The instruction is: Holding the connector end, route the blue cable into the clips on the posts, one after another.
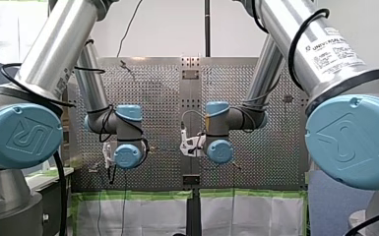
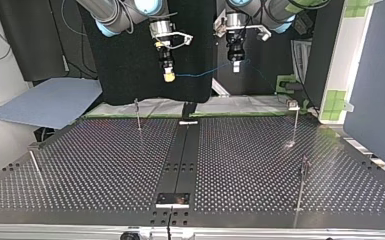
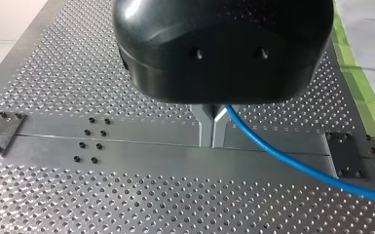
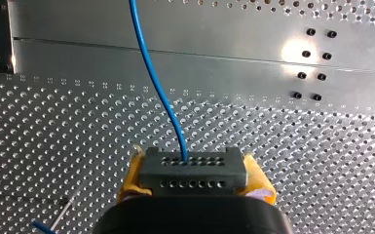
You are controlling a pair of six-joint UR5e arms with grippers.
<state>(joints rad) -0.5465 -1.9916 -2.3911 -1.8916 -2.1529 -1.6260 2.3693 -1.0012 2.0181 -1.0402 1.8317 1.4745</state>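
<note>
Currently the connector (image 4: 193,173) is pinched by right gripper (image 2: 168,75), blue cable (image 3: 292,163) stretched from it to left gripper (image 3: 213,139), clamped on it.

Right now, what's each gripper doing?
My left gripper: shut on the blue cable.
My right gripper: shut on the connector.

The blue cable (image 3: 292,163) is cut by the left wrist view's edge. The clips (image 2: 293,104) on the posts (image 2: 295,125) look too small to tell.
</note>
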